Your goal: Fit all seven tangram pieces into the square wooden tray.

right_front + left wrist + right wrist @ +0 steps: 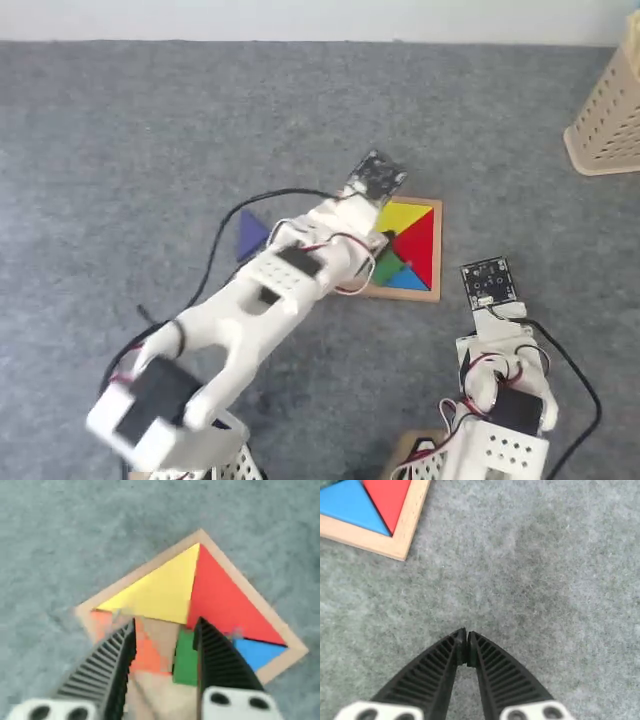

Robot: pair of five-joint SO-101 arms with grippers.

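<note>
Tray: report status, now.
Left pincer open over tray, above orange piece and green piece. Right pincer shut, over carpet beside tray. Purple piece outside tray.

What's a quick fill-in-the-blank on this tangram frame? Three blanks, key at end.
The right claw, off beside the tray, is ____.
In the tray, the yellow triangle shares an edge with the ____ triangle.
The purple triangle lies on the ____, not in the tray.
Missing: shut; red; carpet.
</note>
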